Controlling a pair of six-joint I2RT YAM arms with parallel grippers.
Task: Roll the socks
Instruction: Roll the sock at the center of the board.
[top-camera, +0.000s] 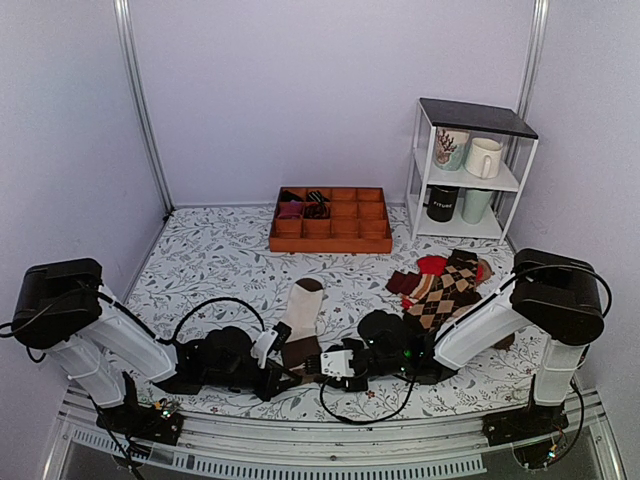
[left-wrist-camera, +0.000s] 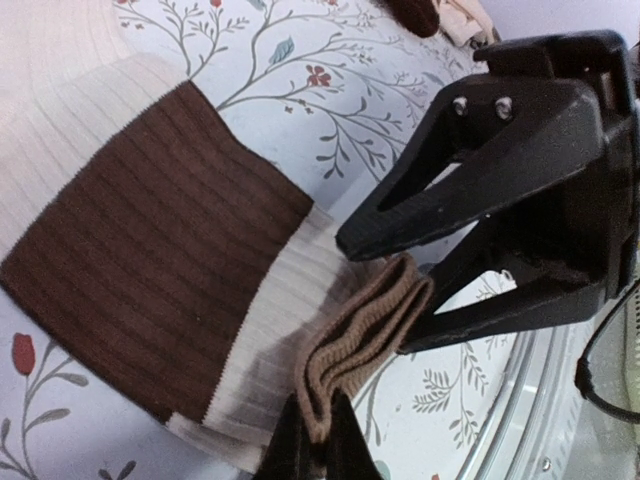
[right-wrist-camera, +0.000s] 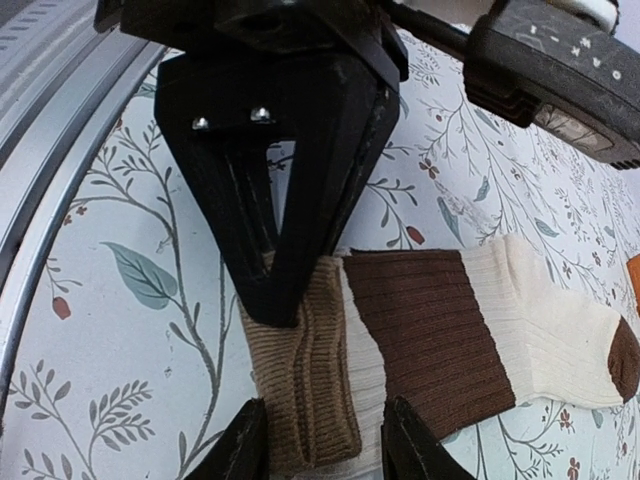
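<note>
— Tan cuff: which claw has it?
— The left claw (left-wrist-camera: 318, 445) is pinched tight on it, tips nearly meeting with the folded ribbing squeezed between.
— And the right claw (right-wrist-camera: 325, 445)?
— Part open, one finger at each side of that same cuff, facing the left one. Whether it presses the cloth I cannot tell.
— Where do the cream-white ribbed socks (right-wrist-camera: 440, 340) with the wide dark brown band lie?
— Flat on the leaf-printed tabletop (top-camera: 220, 260), near its front edge between the arms, dark toe pointing away.
— Any writing?
— White lettering on a black mug (top-camera: 441, 204) in the dark-topped white shelf (top-camera: 478, 116), too small to read, and pale characters on the dark housing (right-wrist-camera: 560, 70) behind the left claw, blurred
</note>
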